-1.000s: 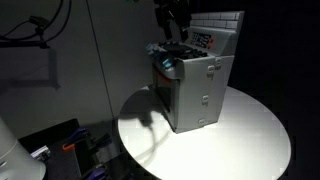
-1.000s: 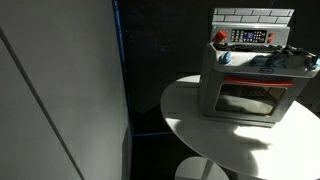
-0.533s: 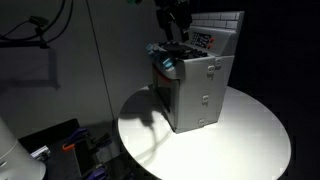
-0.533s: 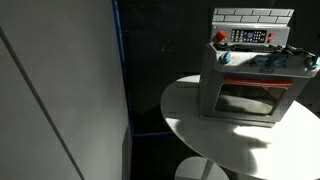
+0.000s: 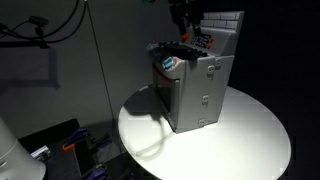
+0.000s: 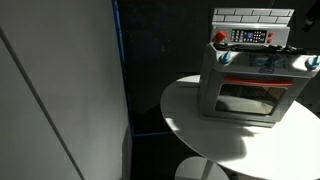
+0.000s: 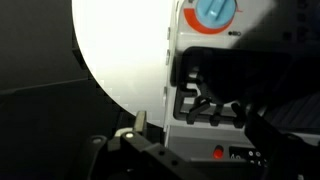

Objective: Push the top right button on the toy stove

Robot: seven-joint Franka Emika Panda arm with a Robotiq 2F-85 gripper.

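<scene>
The grey toy stove [image 5: 197,88] stands on a round white table [image 5: 250,135]; it also shows in an exterior view [image 6: 255,80] with its white brick back panel [image 6: 255,16] and its red-and-white control strip [image 6: 250,37]. My gripper [image 5: 186,14] hangs just above the stove top, close to the back panel, and shows partly at the top right edge of the exterior view facing the oven door. In the wrist view the gripper [image 7: 200,128] is open and empty over the black burner grate [image 7: 212,92], with a red button [image 7: 218,153] between the fingers and a blue knob [image 7: 214,11] beyond.
A dark wall panel [image 6: 60,90] stands beside the table. Clamps and clutter [image 5: 60,145] lie on the black stand by my base. The table rim [image 6: 190,125] curves in front of the stove.
My gripper has moved across the stove top toward the back panel and a little upward. The stove has not moved.
</scene>
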